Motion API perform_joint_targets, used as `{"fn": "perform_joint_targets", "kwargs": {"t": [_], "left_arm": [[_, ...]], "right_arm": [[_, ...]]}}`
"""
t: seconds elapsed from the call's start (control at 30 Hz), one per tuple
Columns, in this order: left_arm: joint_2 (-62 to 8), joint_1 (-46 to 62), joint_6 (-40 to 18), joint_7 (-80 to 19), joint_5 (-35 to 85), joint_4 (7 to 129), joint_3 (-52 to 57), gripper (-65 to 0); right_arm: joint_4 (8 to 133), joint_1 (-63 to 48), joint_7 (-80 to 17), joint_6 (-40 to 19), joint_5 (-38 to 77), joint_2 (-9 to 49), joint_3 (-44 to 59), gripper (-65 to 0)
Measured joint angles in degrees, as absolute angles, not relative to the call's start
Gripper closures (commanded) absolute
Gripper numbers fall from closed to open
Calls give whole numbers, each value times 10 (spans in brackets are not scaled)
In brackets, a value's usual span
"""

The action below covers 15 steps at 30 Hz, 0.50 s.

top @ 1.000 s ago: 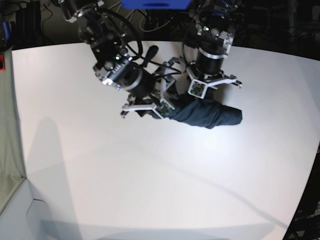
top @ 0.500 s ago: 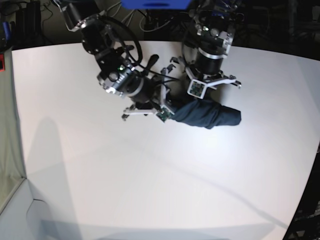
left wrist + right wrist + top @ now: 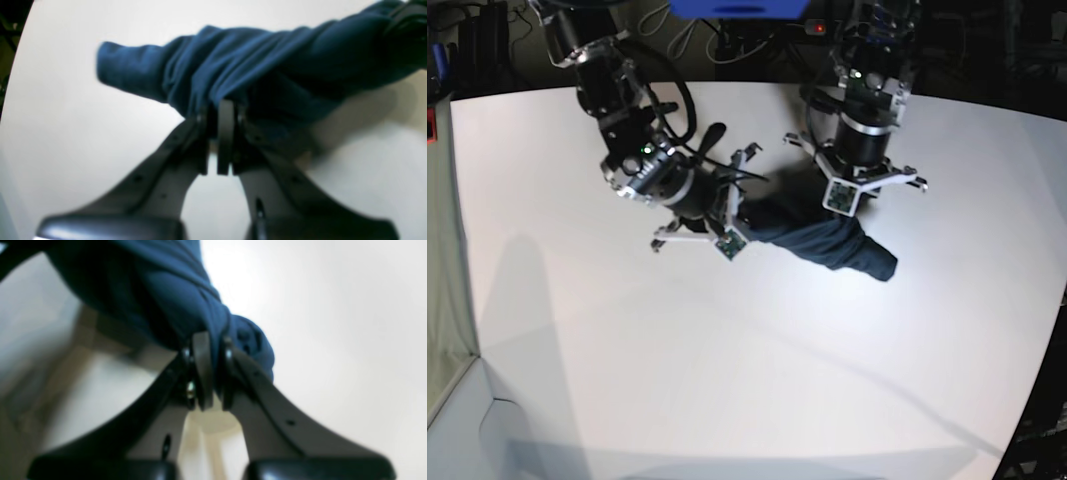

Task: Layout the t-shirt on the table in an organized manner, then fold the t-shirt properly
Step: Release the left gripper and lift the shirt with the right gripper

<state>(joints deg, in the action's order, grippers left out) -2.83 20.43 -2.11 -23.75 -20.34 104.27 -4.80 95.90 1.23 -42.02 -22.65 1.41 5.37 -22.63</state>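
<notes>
The t-shirt is a bunched dark navy roll held above the white table, stretched between both grippers. In the base view my right gripper is at the roll's left end and my left gripper is above its middle. In the right wrist view the right gripper is shut on a twisted fold of the t-shirt. The left wrist view has the left gripper shut on the lower edge of the t-shirt, whose loose end points left. No label mark shows.
A grey-green panel borders the table's left side. Dark clutter and cables lie behind the far edge, with a blue object at the top. White tabletop stretches in front of the arms.
My right gripper has closed on the t-shirt's left end and drawn back to the left. The left arm has shifted right. The roll now hangs longer and slanted.
</notes>
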Motion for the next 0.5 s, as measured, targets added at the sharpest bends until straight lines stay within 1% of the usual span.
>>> {"fn": "perform_joint_targets", "kwargs": {"t": [0.13,0.2,0.3,0.33,0.37,0.43,0.5], "left_arm": [[-29,205,-22,-237,-203,1046,-47,-6],[-28,205,-34,-233,-199,1046,-32,-6],[-26,204,-34,-233,-197,1046,-3,-6],[-27,203,-15,-240,-208,1046,3,-6],[-30,201,-7,-245,-213,1046,15,-6],[-41,197,-2,-244,-216,1046,20,-6],[-36,197,-3,-242,-212,1046,16,-6]], "right_arm": [[959,12,-420,-229,20,53,-206,0],[959,12,-419,-232,23,53,-190,0],[959,12,-416,-234,26,60,-175,0],[957,12,-428,-233,10,60,-166,0],[950,13,-433,-231,-1,63,-154,0],[929,16,-435,-222,-8,74,-133,0],[913,24,-435,-219,-10,74,-124,0]]}}
